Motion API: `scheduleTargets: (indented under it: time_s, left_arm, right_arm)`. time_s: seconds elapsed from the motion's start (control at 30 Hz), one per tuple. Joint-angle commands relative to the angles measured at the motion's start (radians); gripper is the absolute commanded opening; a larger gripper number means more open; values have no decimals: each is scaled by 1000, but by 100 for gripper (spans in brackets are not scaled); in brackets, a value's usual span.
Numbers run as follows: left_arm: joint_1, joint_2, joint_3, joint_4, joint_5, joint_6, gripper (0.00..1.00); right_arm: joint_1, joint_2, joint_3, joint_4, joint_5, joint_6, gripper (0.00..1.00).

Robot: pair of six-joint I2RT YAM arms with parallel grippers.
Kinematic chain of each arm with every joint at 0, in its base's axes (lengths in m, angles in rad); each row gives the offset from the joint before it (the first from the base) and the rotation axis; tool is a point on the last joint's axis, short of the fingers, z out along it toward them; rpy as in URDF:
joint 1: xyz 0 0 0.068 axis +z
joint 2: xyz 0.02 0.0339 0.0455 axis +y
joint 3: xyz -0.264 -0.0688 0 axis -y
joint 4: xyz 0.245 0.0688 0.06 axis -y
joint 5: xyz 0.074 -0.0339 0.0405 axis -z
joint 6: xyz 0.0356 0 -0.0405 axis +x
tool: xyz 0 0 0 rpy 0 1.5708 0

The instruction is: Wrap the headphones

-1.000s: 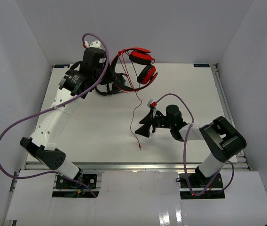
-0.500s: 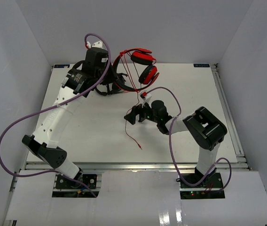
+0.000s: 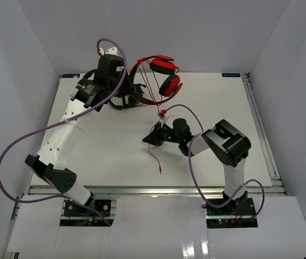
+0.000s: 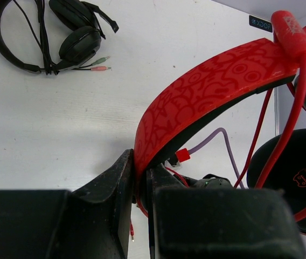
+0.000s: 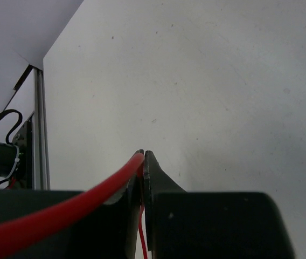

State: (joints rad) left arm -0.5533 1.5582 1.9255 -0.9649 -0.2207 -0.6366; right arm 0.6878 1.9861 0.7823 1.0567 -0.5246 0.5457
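High overhead, close wrists; shared headphones (image 3: 168,85)

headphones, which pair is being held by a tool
The red headphones, headband clamped in the left tool; the black headphones lie untouched on the table.

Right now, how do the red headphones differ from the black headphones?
The red headphones are lifted, headband clamped in the left end effector; the black headphones lie on the table. The red cable is pinched in the right end effector; the black pair is ungripped. Both are over-ear.

White arm links (image 3: 69,127), black joints (image 3: 231,141), black pincers (image 5: 143,162), purple cables (image 4: 207,141)
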Motion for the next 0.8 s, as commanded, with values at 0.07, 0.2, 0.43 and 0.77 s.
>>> scheduleTargets:
  time_s: [0.07,0.2,0.43,0.77]
  left_arm:
    - [3,-121,-32,94,69,22,0]
    - [3,-266,-247,226,139,108,0]
    - [3,-438,-478,368,381,224,0]
    - [-6,-490,-596,318,671,513,0]
  right_arm:
    - [-148,-145,1,-190,-59,-186,8]
    - [-275,-265,104,-567,-33,-436,8]
    - [-343,-281,310,-1050,-30,-855,8]
    - [-360,-168,801,-1680,-57,-1244,8]
